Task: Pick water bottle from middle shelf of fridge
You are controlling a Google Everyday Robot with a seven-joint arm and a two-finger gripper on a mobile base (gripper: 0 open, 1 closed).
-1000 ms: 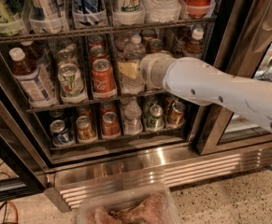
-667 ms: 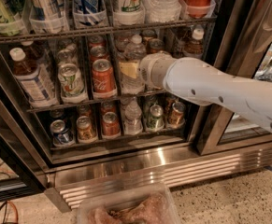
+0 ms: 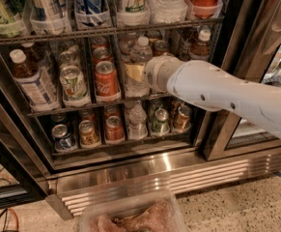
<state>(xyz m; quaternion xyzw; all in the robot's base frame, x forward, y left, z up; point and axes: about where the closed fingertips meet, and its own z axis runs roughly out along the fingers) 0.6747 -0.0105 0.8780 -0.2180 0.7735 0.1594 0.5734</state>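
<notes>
The water bottle (image 3: pixel 138 62), clear with a white cap and a pale label, stands on the middle shelf (image 3: pixel 89 105) of the fridge (image 3: pixel 178 175), to the right of a red can. My white arm comes in from the right and its round wrist (image 3: pixel 158 73) sits against the bottle's right side. My gripper (image 3: pixel 141 76) is at the bottle's body, mostly hidden behind the wrist and the bottle.
On the same shelf stand a brown tea bottle (image 3: pixel 28 76), a green can (image 3: pixel 73 83), a red can (image 3: pixel 106 79) and another tea bottle (image 3: pixel 200 45). Large bottles fill the rack above (image 3: pixel 106 30). Short cans and a small bottle (image 3: pixel 137 121) stand below. The dark door frame (image 3: pixel 227 95) is at right. A plastic tub (image 3: pixel 130 216) is on the floor.
</notes>
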